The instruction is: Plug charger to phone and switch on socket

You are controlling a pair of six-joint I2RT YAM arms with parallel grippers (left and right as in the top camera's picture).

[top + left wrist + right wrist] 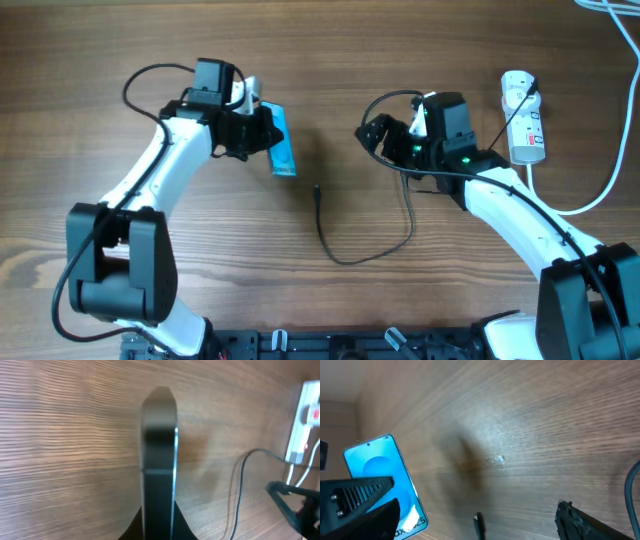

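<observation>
Starting at your right gripper [372,132], you find its jaws spread wide with nothing between them, hanging over bare table. What the coming move turns on lies inward from there. The small connector [317,190] of the charger [345,258] rests on the wood, nearer the robot's base and toward the left arm. In the right wrist view it sits at the bottom edge, roughly midway between the two fingers. Its short stiff body runs nearly along the same line as the phone's long axis, tip pointing away from the base.

Your left gripper [265,132] is clenched on the phone [284,145], pinching front and back partway along, with the screen turned toward the right arm. The end with the small text points toward the connector, near it but apart. Reckon the right arm the one for the plug, since the left is occupied. The phone is clear of the table.

The handset is flat, glossy and likely slick, with a thin pale rim. The cable is thin, black and limp, looping over the matte wood-grain table [200,260] back under the right arm. The socket [524,118], hard white plastic with a red mark, lies beyond the right arm, well apart from the phone.
</observation>
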